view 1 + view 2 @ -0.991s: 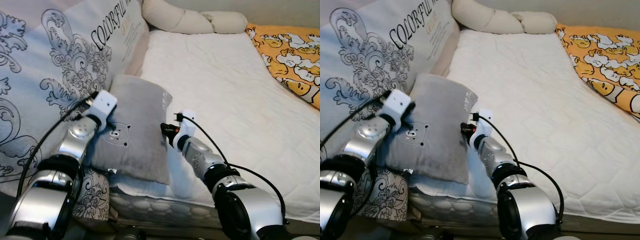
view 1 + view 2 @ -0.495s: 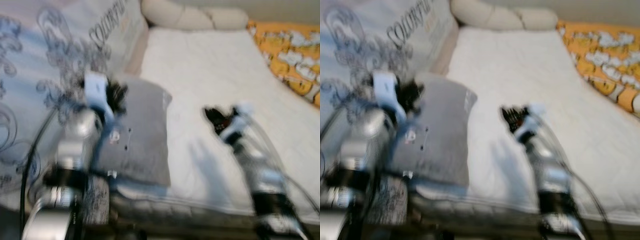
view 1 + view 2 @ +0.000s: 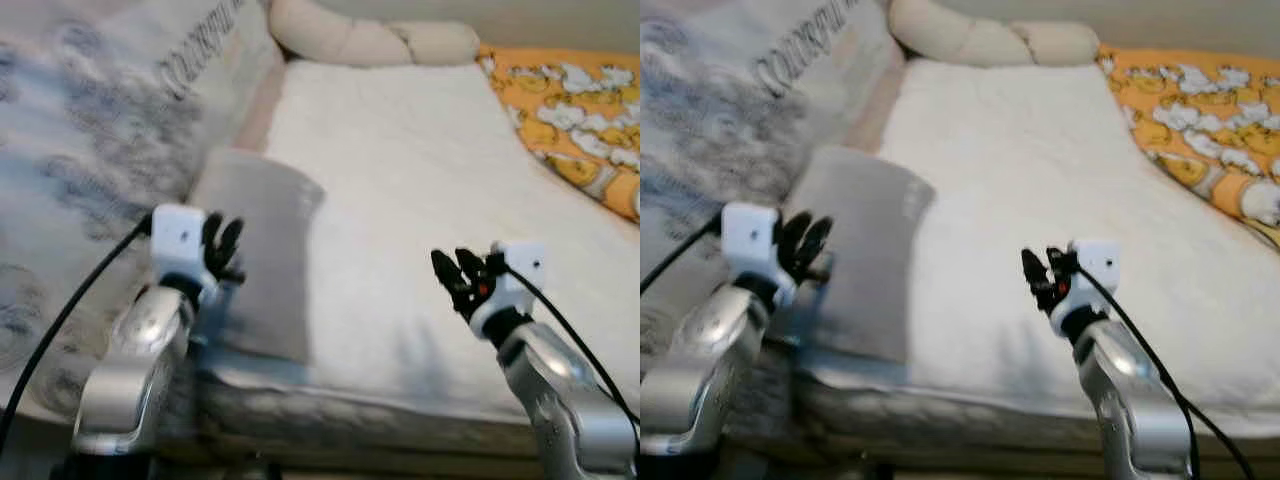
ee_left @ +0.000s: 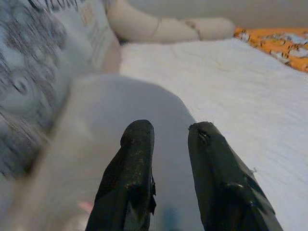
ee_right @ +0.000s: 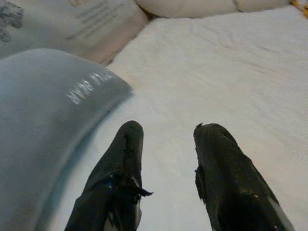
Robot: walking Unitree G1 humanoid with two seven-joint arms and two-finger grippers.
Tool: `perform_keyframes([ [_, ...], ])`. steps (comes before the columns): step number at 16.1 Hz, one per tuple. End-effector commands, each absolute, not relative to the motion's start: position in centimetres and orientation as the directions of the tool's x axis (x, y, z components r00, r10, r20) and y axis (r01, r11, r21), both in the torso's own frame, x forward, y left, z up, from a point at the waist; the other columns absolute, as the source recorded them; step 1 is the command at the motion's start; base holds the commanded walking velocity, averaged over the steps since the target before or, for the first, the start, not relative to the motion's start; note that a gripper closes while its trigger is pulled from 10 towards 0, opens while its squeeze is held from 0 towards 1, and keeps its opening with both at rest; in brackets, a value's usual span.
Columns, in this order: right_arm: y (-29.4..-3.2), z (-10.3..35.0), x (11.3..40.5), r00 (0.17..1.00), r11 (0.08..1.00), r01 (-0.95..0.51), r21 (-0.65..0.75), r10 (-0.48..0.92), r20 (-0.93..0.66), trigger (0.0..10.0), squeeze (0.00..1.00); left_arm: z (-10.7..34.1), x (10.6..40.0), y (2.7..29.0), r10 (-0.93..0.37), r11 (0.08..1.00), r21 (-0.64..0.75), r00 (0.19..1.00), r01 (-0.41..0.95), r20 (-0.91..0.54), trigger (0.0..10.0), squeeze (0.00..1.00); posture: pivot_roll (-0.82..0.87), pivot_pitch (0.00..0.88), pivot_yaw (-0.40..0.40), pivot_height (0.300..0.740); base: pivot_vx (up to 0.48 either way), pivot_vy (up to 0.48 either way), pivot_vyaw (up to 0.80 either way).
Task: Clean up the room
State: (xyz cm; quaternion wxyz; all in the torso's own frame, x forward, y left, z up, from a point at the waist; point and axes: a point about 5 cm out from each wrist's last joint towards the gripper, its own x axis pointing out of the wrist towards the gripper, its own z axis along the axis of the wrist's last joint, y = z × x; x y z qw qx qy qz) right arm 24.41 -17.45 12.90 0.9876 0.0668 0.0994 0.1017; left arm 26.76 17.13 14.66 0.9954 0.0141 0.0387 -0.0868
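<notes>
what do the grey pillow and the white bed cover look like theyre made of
Grey pillow: soft, matte fabric, probably plush or velour, going by its smooth rounded surface. White bed cover: quilted textile, likely cotton or polyester; faint stitched lines show, though blur hides the weave.

Grey pillow [image 3: 262, 250], bear face on it, pale lettering near one edge. Bed [image 3: 400, 180] white, quilted. Big cushion [image 3: 90, 130] pale grey-white, dark grey scroll ornament, black lettering. Bolster [image 3: 370, 42] cream, plain. Blanket [image 3: 570, 130] orange, white-and-yellow cartoon figures. Left hand [image 3: 222, 245]: black fingers, white wrist block, silver arm, black cable. Right hand [image 3: 457, 275]: same black, white and silver, small red spot.
</notes>
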Motion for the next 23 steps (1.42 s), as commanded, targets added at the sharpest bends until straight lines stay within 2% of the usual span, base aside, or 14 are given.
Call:
perform_keyframes([
  [1,-17.9,13.2,24.0,0.963,0.976,-0.169,0.139,0.194,-0.189,10.0,0.0,15.1,26.5,16.9,-0.156,0.987,0.033,0.985,0.158,-0.068,10.0,0.0,0.01,0.0,0.003,0.74,0.0,-0.48,0.0],
  [4,-17.5,13.3,24.3,0.956,0.975,-0.185,0.124,0.208,-0.207,10.0,0.0,14.3,25.3,17.2,-0.106,0.993,0.042,0.987,0.112,-0.119,10.0,0.0,0.02,0.0,0.004,0.74,0.0,-0.48,0.0],
  [7,-17.2,12.8,25.2,0.956,0.974,-0.176,0.144,0.204,-0.212,10.0,0.0,14.1,25.4,17.7,-0.056,0.998,0.03,0.991,0.06,-0.126,10.0,0.0,0.05,0.0,-0.014,0.74,0.0,-0.48,0.0],
  [11,-17.3,11.7,24.7,0.948,0.98,-0.153,0.124,0.182,-0.263,10.0,0.0,13.6,24.7,18.2,-0.022,1.0,0.016,0.989,0.025,-0.146,10.0,0.0,0.05,0.0,-0.013,0.74,0.0,-0.48,0.0],
  [16,-18.1,11.4,24.4,0.954,0.99,-0.091,0.106,0.117,-0.276,10.0,0.0,12.9,24.7,17.3,-0.055,0.998,0.021,0.985,0.06,-0.164,10.0,0.0,0.03,0.0,0.002,0.74,0.0,-0.48,0.0],
  [17,-17.7,11.6,24.3,0.953,0.986,-0.096,0.137,0.131,-0.273,10.0,0.0,12.9,24.5,17.2,-0.068,0.998,-0.002,0.984,0.069,-0.165,10.0,0.0,0.02,0.0,0.011,0.74,0.0,-0.48,0.0],
  [20,-17.2,11.4,23.8,0.949,0.987,-0.122,0.107,0.147,-0.278,10.0,0.0,12.5,24.6,17.1,-0.072,0.997,0.001,0.981,0.073,-0.18,10.0,0.0,0.0,0.0,0.03,0.74,0.0,-0.48,0.0],
  [23,-17.8,10.7,24.0,0.944,0.994,-0.082,0.077,0.103,-0.314,10.0,0.0,12.4,24.9,16.9,-0.072,0.997,0.018,0.981,0.077,-0.18,10.0,0.0,0.02,0.0,0.007,0.74,0.0,-0.48,0.0],
])
